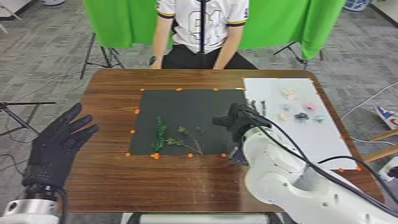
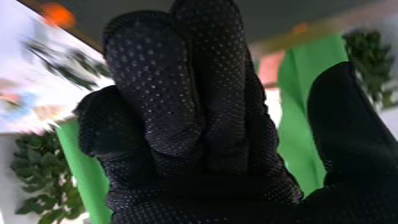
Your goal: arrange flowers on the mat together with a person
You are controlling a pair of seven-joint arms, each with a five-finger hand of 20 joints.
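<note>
Flower stems point(image 1: 161, 134), green, slender, on dark mat point(image 1: 182, 107), left hand point(image 1: 55, 147) outspread, right hand point(image 1: 234, 121) closed

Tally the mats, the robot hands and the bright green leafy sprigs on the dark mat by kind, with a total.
Mats, dark and white: 2
Robot hands, left and right: 2
Bright green leafy sprig: 1
Total: 5

White robot arm point(image 1: 266, 174), black cables point(image 1: 339, 157), at a brown table point(image 1: 93, 192).
Rounded casing over the table's right side; pale wrist cuff point(image 1: 32, 206) near its left corner; black gloves point(image 1: 51, 152), the right finely dotted.
</note>
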